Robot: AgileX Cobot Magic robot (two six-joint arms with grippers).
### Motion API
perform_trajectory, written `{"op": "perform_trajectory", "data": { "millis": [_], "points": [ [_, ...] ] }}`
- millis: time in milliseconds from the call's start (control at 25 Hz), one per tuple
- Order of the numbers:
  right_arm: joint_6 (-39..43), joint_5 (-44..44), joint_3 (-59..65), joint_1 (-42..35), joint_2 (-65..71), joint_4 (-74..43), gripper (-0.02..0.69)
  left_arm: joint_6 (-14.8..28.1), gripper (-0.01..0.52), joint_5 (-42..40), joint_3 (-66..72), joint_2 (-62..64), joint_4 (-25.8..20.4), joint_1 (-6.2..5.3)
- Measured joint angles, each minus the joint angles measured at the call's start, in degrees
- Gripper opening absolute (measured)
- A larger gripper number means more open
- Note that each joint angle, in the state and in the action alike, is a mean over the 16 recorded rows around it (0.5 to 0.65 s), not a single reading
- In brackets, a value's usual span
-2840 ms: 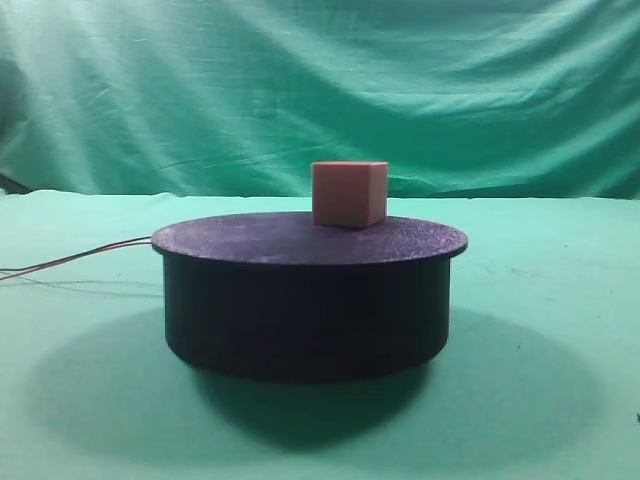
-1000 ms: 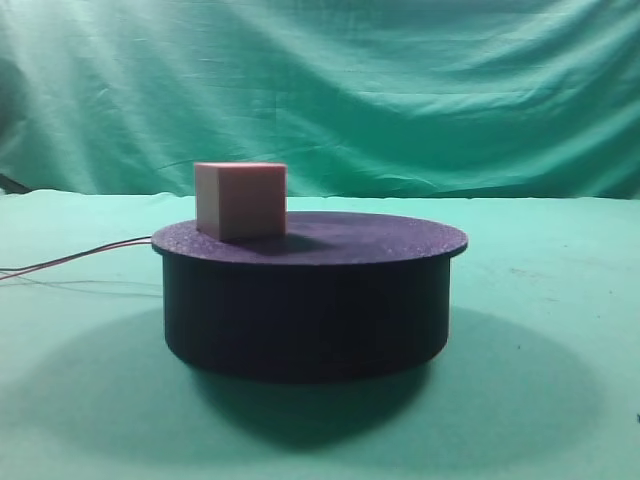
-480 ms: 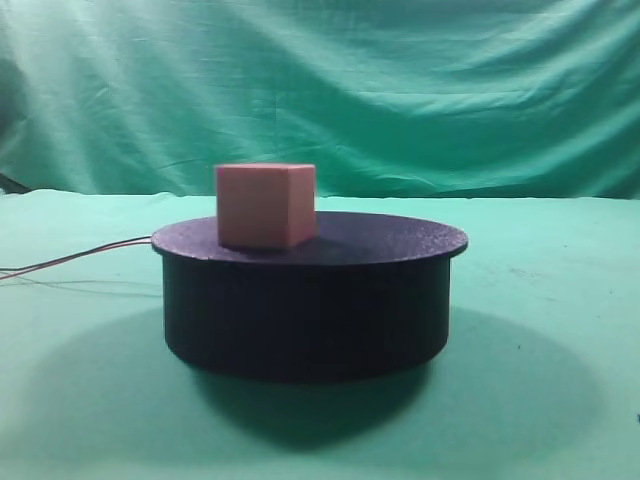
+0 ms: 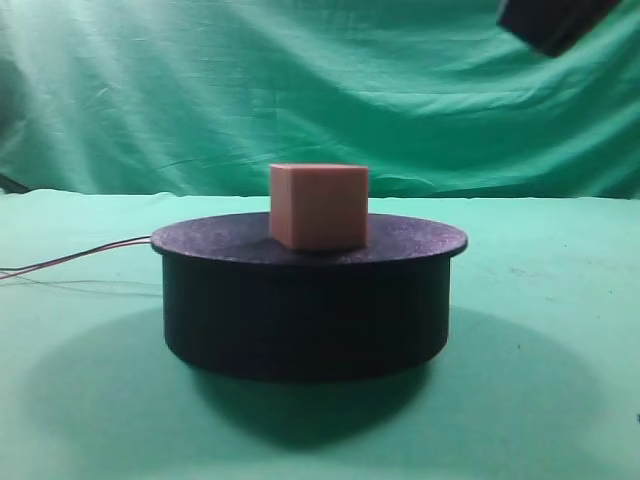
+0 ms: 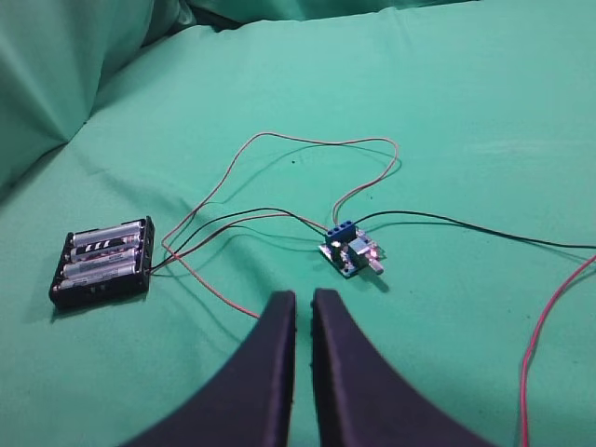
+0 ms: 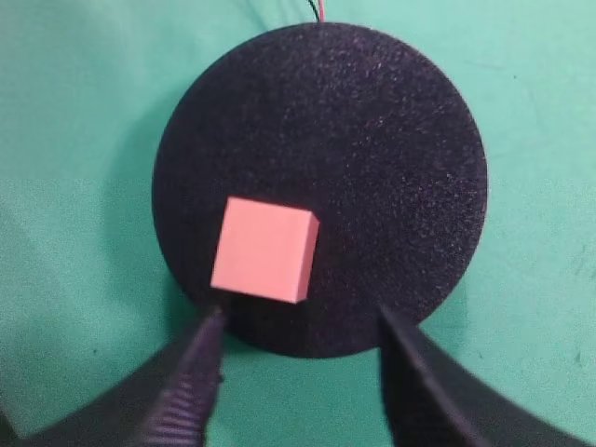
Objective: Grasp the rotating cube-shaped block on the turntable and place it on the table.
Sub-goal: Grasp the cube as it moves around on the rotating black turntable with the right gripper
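block status first: you have the cube-shaped block (image 4: 319, 206) sitting flat on top of the turntable (image 4: 307, 300), untouched. in the exterior high view it stands about midway across the disc, toward its front edge, one vertical edge turned toward the camera. in the right wrist view the cube-shaped block (image 6: 264, 249) lies toward the lower-left part of the dark top, near the rim but wholly on the disc, rotated slightly off square to the picture.

turntable is a low black cylinder with a speckled top, resting on the green surface (image 4: 540, 330). thin wires (image 4: 75, 260) lead off its left side across the cloth.

your right end effector (image 6: 300, 372) hangs above the turntable, looking straight down. its jaws stand wide apart, nothing between them. the left finger tip sits just below the block's lower-left corner in that view, the right finger tip well off to the block's right, over the disc's near rim. in the exterior high view you see only a dark piece of that arm at the top right corner, well above the block.

your left end effector (image 5: 303, 307) is over a separate patch of cloth, jaws nearly together with a narrow slit between them, holding nothing. ahead of it lie a black battery holder (image 5: 102, 263) with cells, a small circuit board (image 5: 351, 252), and red and black wires joining them.
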Motion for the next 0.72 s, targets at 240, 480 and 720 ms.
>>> {"op": "perform_trajectory", "data": {
  "millis": [240,480,720],
  "points": [
    [3.0,-0.4,-3.4,0.4,5.8,-0.9,0.57,0.0,0.0,0.0,0.0,0.0,0.0,0.0],
    [6.1,-0.8,-5.1,0.4,9.5,-3.4,0.521,0.0,0.0,0.0,0.0,0.0,0.0,0.0],
    [9.4,-0.3,-6.3,0.4,11.1,-7.5,0.376,0.0,0.0,0.0,0.0,0.0,0.0,0.0]
  ]
}}
